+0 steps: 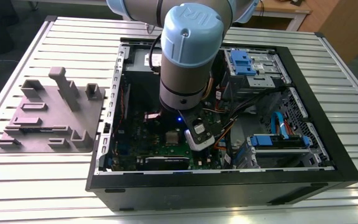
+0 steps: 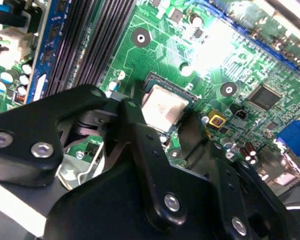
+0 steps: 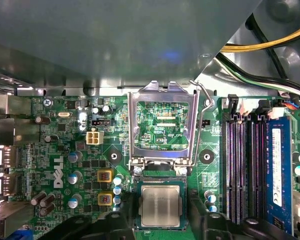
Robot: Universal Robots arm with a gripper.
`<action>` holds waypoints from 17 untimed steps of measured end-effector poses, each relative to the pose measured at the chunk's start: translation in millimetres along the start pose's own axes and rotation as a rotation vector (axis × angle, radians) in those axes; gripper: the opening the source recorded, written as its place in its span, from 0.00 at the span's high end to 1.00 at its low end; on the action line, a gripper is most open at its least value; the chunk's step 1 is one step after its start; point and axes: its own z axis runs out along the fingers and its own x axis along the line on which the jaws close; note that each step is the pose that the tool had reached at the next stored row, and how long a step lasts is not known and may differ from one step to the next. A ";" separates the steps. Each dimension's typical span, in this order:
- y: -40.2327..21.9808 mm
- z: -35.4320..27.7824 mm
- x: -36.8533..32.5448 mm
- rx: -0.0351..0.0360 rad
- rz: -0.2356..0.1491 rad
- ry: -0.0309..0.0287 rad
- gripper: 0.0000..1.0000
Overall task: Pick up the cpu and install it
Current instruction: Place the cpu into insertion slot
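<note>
Black fingers of the gripper stand spread on either side of the small silvery square cpu. We see a gap on each side and no contact. The cpu lies flat in the socket of the green motherboard. Beyond the socket, the first wrist view gives us the hinged metal socket frame, swung open. The exterior view adds the grey-and-blue arm, which reaches steeply down into the open black computer case around that motherboard.

Cpu: small square chip with a pale silvery-grey metal top and a dull sheen. Lies flat, top up, in the socket recess. Sits directly below the gripper, between its two spread fingers.
</note>
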 end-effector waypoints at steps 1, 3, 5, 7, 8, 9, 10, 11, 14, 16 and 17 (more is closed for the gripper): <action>0.0 0.0 0.0 0.0000 0.000 0.0000 0.44; -0.1 -0.1 0.0 0.0004 0.000 0.0002 0.44; -0.1 -1.1 0.1 0.0005 0.000 0.0003 0.44; 0.1 -3.5 0.1 -0.0002 0.000 0.0003 0.44; 0.2 -5.6 0.2 -0.0002 0.000 0.0006 0.44; 0.2 -6.3 0.2 -0.0003 0.000 0.0006 0.44; 0.3 -7.8 0.2 -0.0003 0.000 0.0008 0.44; 0.3 -9.8 0.3 -0.0002 0.000 0.0012 0.46; 0.5 -14.3 0.4 -0.0003 0.000 0.0023 0.58; 0.6 -16.9 0.4 -0.0002 0.000 0.0032 0.64; 0.7 -17.8 0.5 -0.0003 0.000 0.0035 0.70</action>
